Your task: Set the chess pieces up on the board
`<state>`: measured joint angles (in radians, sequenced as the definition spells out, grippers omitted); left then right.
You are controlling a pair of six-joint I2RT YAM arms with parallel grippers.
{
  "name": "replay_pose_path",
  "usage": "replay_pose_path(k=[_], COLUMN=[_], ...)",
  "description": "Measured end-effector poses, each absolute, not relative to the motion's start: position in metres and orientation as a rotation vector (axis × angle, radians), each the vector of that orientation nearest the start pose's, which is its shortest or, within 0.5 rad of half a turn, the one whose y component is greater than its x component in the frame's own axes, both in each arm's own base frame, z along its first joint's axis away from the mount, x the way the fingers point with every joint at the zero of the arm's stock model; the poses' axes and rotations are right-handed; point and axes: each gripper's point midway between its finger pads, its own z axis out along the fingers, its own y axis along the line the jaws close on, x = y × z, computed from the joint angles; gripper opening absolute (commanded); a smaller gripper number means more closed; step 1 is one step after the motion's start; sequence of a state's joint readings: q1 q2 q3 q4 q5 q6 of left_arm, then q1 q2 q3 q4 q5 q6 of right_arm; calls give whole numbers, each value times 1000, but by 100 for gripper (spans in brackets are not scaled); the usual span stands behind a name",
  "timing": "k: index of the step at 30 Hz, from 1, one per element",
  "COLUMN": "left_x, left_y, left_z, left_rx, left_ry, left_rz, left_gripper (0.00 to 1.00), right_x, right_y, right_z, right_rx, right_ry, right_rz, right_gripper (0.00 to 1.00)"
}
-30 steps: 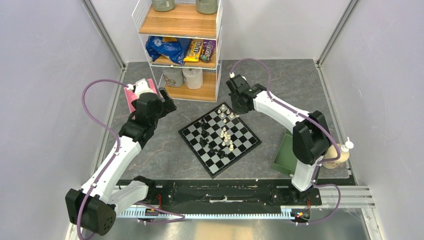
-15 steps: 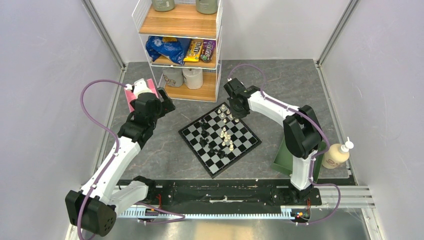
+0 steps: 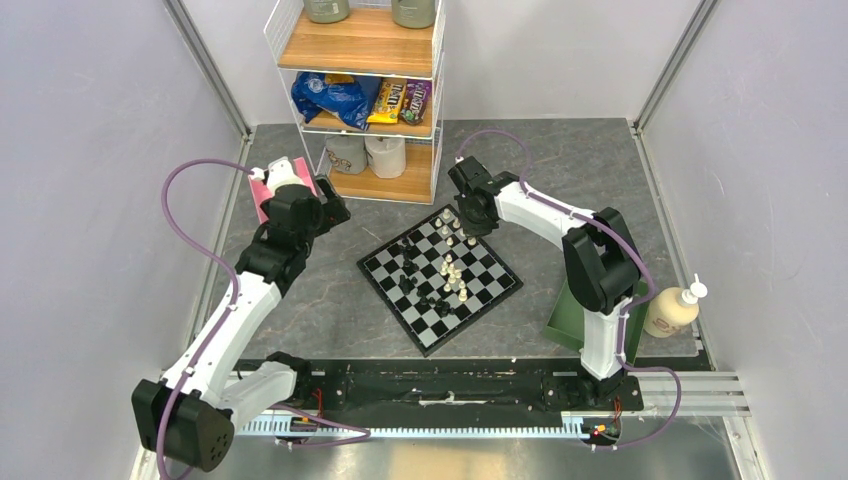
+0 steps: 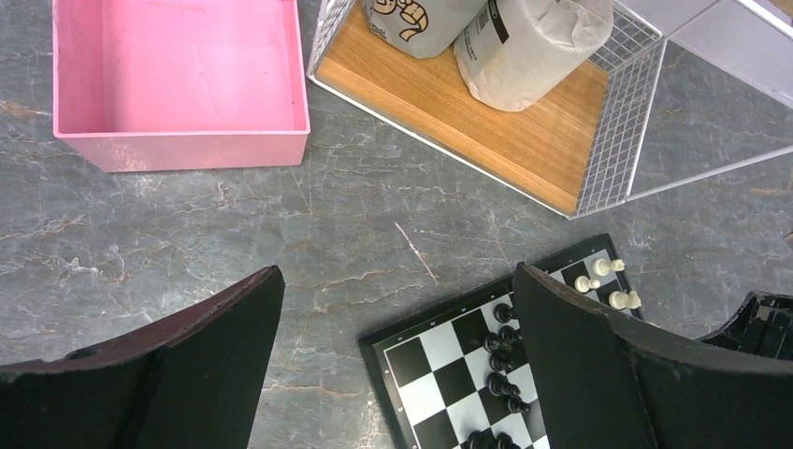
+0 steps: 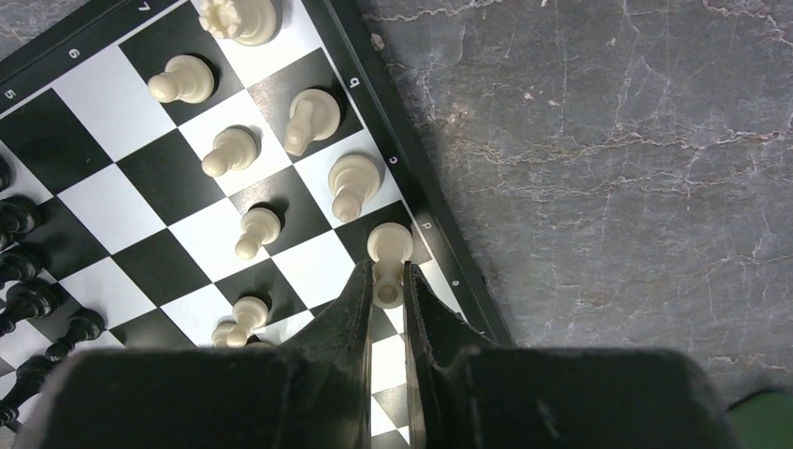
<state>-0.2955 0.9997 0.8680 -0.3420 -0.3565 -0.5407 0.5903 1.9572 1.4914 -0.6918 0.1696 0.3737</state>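
Note:
The board (image 3: 500,285) lies turned like a diamond at the table's middle; it also shows in the left wrist view (image 4: 439,348) and the right wrist view (image 5: 178,271). Several black pieces (image 3: 408,268) stand on its left half, cream pieces (image 3: 452,270) in the middle and near the far corner. My right gripper (image 5: 387,290) is shut on a cream piece (image 5: 389,245) standing on an edge square by the board's rim. Several other cream pieces (image 5: 352,184) stand in rows beside it. My left gripper (image 4: 397,365) is open and empty, above the table left of the board's far-left edge.
A pink box (image 3: 262,200) lies under the left arm; it is empty in the left wrist view (image 4: 178,79). A wire shelf unit (image 3: 365,90) with snacks and rolls stands behind the board. A green tray (image 3: 566,310) and a soap bottle (image 3: 672,310) sit at the right.
My right gripper has moved down at the board's far corner. The left arm has not moved.

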Motion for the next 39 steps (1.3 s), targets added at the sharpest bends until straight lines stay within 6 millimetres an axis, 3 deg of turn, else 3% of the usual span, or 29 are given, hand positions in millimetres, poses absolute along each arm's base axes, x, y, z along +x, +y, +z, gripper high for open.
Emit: replay_pose_path(k=[7,11,16,20,23,25,33,39], left_x=[329,329,329,329,330,331,331,332], left_y=[-57,-56,-58,-58,-58,-58,-57,-58], left_z=[216,216,216,215,213,212,211,210], left_rx=[-465,-469,-461,-460,-461,-462,-463,-463], left_ry=[1970,1970,1975,1977,1985,1989,1990,1994], left_rz=[-164,-162,-176,-180,-178,-175,-173,-172], left_gripper=[100,100,100,100,100,100,100,100], right_x=[365,365,361,351,336,321,237,222], right_y=[230,233,234,229,226,225,241,249], right_z=[57,57,66,96,117,122,78,73], right_rx=[-247,-251,-266,-268,-263,-268,-410,-435], right_ry=[2689,2693,2688,2634,2597,2597,2758,2780], right_rz=[80,104,131,175,238,264,280,285], right_gripper=[27,46,59,60,60,59,52,47])
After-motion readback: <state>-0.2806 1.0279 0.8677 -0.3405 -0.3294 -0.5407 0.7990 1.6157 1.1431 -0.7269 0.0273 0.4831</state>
